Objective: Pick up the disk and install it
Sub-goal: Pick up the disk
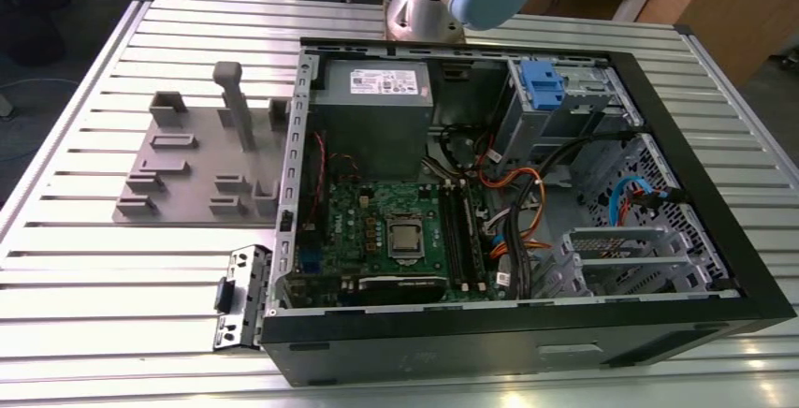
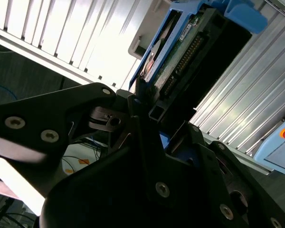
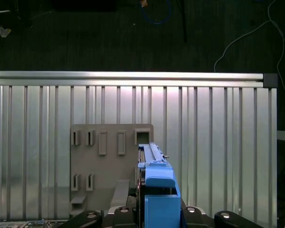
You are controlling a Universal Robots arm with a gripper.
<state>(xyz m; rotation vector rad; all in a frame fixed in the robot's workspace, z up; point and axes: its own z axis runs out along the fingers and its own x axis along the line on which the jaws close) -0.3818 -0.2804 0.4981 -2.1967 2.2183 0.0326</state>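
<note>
Arm (image 1: 431, 6) is logged at the far edge of the exterior view: silver joint, pale blue cap. Gripper (image 2: 149, 114) is recorded in both wrist views. Its black fingers (image 3: 125, 212) are closed on the disk (image 3: 156, 187), which is held on edge between them.
</note>
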